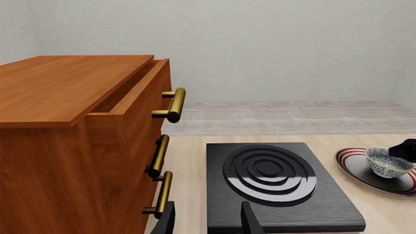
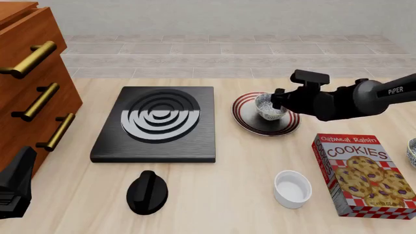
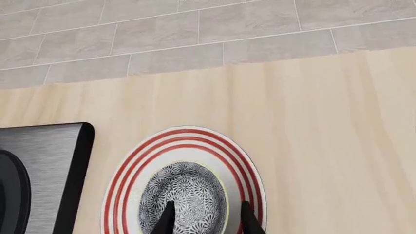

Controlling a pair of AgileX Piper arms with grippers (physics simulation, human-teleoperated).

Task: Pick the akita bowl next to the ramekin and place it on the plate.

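The akita bowl (image 2: 270,106), speckled dark grey-blue and white, sits upright on the red-ringed plate (image 2: 247,122), a little toward its far side. My right gripper (image 2: 278,100) is at the bowl and stands open. In the right wrist view one finger (image 3: 166,217) is inside the bowl (image 3: 185,195) and the other finger (image 3: 250,222) is outside its rim, over the plate (image 3: 123,185). The white ramekin (image 2: 292,188) stands alone near the table's front. My left gripper (image 1: 208,222) is open and holds nothing, low at the front left (image 2: 16,187). The left wrist view also shows the bowl (image 1: 387,163) on the plate (image 1: 354,165).
A black stove plate (image 2: 159,122) lies left of the plate, with a black knob (image 2: 147,191) in front of it. A wooden drawer cabinet (image 2: 26,73) with brass handles fills the left side. A cookies box (image 2: 364,173) lies at the front right, with another patterned bowl (image 2: 412,152) at the right edge.
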